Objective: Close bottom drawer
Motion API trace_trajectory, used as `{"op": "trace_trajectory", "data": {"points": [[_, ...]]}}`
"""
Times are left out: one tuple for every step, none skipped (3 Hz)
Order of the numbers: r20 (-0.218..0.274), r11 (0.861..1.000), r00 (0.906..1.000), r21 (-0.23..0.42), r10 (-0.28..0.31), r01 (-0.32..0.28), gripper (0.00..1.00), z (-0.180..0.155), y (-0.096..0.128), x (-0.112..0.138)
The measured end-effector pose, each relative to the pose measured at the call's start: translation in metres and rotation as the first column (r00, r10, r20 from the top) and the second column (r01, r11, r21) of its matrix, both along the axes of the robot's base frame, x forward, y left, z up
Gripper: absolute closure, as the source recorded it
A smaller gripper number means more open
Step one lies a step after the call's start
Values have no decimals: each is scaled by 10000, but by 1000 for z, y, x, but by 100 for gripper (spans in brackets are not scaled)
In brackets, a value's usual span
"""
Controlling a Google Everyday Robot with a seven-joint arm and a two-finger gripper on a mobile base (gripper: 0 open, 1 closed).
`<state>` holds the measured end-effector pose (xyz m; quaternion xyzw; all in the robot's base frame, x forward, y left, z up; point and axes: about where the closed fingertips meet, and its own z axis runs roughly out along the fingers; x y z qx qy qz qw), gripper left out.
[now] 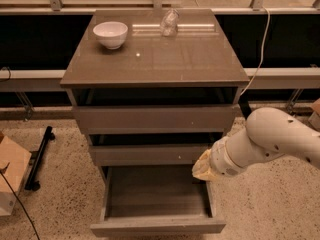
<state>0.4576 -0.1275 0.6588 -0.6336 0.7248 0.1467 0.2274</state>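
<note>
The bottom drawer [157,226] is pulled far out of the grey-brown cabinet; its plank floor is bare. Above it sit the middle drawer [150,155], with a small white dot on its front, and the top drawer [155,119], both slightly out. My white arm [270,139] reaches in from the right. My gripper [201,168] is at the right side of the cabinet, over the bottom drawer's right rear corner and against the middle drawer's right end. Its fingers show past the wrist.
A white bowl [110,34] and a clear crumpled object [169,23] stand on the cabinet top [155,59]. A cardboard box [10,176] and a black bar [39,156] lie on the speckled floor at left. A white cable [260,54] hangs at right.
</note>
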Motion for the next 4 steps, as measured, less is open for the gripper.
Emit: {"op": "trace_trajectory", "data": {"points": [[-418, 9998, 9991, -172, -53, 46, 100, -50, 6, -11], [-678, 9995, 9976, -289, -157, 138, 100, -89, 5, -17], [-1319, 9977, 9896, -439, -579, 526, 100, -132, -2, -19], [-1449, 9974, 9874, -430, -632, 575, 100, -138, -3, -21]]}}
